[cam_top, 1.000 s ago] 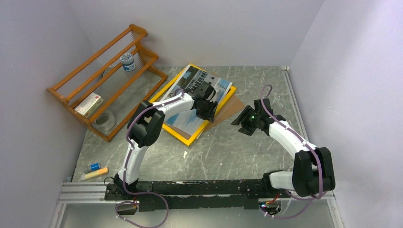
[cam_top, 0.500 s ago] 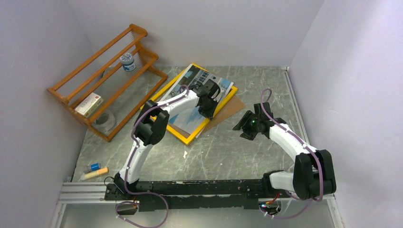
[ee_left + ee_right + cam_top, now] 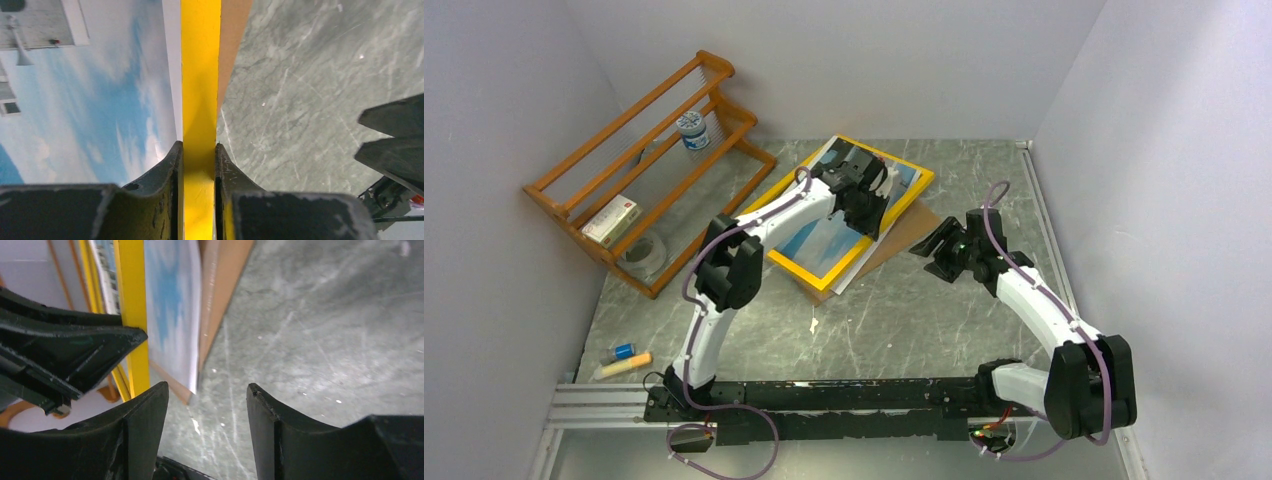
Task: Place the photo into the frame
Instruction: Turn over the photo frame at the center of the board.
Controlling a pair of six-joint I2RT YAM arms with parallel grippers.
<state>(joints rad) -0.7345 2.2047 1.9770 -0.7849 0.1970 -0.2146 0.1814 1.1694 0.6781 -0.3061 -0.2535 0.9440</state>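
Note:
The frame [image 3: 792,270], with its narrow yellow border, is held skewed over the back middle of the table. The photo [image 3: 819,235] shows its blue sky through the opening, and its white edge sticks out past the frame's near right side. My left gripper [image 3: 869,208] is shut on the frame's right border. In the left wrist view both fingers [image 3: 170,165] press the yellow strip [image 3: 200,75], with the photo [image 3: 90,100] to its left. My right gripper [image 3: 939,250] hovers open just right of the frame. In its own view the gripper [image 3: 205,390] has only table between its fingers, near the photo's corner [image 3: 172,300].
A brown hardboard panel [image 3: 906,232] lies under the frame and photo, sticking out to the right. An orange slatted rack [image 3: 639,165] stands at the back left with a jar [image 3: 692,130] and a box [image 3: 612,220]. Small items [image 3: 624,358] lie at the front left. Walls close three sides.
The left gripper has closed on the frame's right border and risen. The frame has tilted up with it and is now over the photo. The right gripper shifted slightly.

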